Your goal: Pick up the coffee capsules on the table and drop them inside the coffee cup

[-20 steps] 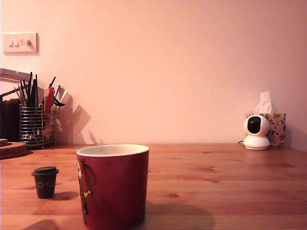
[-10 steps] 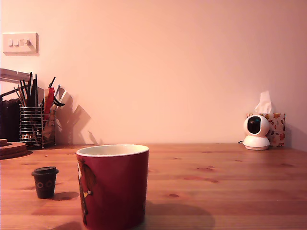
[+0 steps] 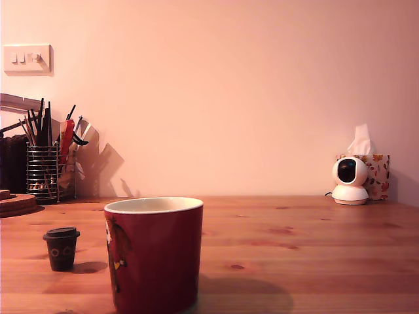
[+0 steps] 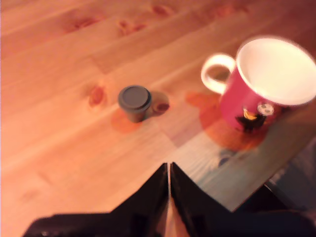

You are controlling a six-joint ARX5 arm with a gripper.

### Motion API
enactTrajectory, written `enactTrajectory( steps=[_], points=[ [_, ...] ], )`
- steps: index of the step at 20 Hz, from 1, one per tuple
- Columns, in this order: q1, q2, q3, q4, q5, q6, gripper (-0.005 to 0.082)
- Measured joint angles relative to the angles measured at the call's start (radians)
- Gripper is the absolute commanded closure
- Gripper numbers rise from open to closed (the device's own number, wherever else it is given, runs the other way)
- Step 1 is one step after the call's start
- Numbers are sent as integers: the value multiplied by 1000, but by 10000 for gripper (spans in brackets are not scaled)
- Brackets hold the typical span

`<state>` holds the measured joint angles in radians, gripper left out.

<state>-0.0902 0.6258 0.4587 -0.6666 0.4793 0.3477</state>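
Note:
A dark brown-black coffee capsule [image 3: 61, 248] stands upright on the wooden table at the exterior view's left. Beside it, close to the camera, is the dark-red coffee cup [image 3: 154, 255] with a cream inside. The wrist view looks down on the same capsule [image 4: 134, 101] and cup [image 4: 269, 81], whose handle points toward the capsule. My gripper [image 4: 169, 168] hovers above the table, short of the capsule, its dark fingers pressed together with nothing between them. The exterior view does not show the gripper.
A wire-mesh pen holder [image 3: 44, 171] and a round wooden board [image 3: 16, 203] sit at the back left of the exterior view. A small white camera [image 3: 350, 181] and a tissue box [image 3: 378, 175] stand at the back right. The table edge [image 4: 276, 165] runs just past the cup.
A shadow on the table at the exterior view's lower left has shrunk and slid out of the picture. Capsule and cup have not moved.

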Motion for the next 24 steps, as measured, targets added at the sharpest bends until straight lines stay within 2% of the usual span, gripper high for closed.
enactTrajectory(
  steps=[2,8,9,10,12,13,17,22,23,24],
  points=[
    [0,-1,16,0,-6,37,788],
    [0,-1,18,0,-6,46,777],
    [0,-1,18,0,-6,46,743],
    [0,-1,18,0,-6,46,636],
    [0,-1,18,-1,-6,46,354],
    [0,0,18,-2,-6,46,285],
    [0,0,18,-3,4,47,274],
    [0,34,18,-3,80,49,274],
    [0,52,18,-2,88,56,274],
    [0,73,18,0,89,85,274]
  ],
)
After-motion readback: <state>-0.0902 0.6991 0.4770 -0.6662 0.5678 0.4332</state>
